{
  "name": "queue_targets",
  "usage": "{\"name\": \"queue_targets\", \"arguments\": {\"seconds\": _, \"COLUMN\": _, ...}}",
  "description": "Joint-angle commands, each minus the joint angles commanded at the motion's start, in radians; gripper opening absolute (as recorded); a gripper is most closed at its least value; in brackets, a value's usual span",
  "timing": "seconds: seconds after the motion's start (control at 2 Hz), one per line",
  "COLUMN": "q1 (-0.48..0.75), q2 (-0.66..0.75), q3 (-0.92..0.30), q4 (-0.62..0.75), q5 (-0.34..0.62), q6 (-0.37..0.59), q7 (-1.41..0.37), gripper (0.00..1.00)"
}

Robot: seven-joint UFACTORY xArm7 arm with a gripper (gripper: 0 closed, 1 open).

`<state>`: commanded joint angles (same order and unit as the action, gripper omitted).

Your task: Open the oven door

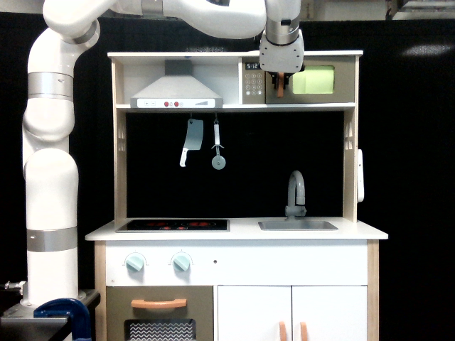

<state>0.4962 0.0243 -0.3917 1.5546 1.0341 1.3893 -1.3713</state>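
The oven door [313,80], grey-brown with a lime-green window, sits in the top right of the toy kitchen and looks flush with its frame. Its short vertical orange handle [280,88] stands at the door's left edge, beside the keypad [253,84]. My gripper [281,77] comes down from above in front of the handle's upper end. Its dark fingers [273,77] sit close on either side of the handle and hide its top. The white arm reaches in from the exterior view's upper left.
A range hood [175,91] fills the shelf left of the keypad. A toy knife [188,141] and a pizza cutter [216,149] hang below it. Lower down are a hob [173,225], a sink with a tap [296,193], and a larger door with a horizontal orange handle [158,303].
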Motion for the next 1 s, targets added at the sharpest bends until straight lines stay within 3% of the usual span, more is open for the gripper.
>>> {"name": "queue_targets", "arguments": {"seconds": 1.0, "q1": -0.228, "q2": 0.177, "q3": 0.002, "q4": 0.214, "q5": 0.069, "q6": 0.212, "q7": -0.070, "gripper": 0.00}}
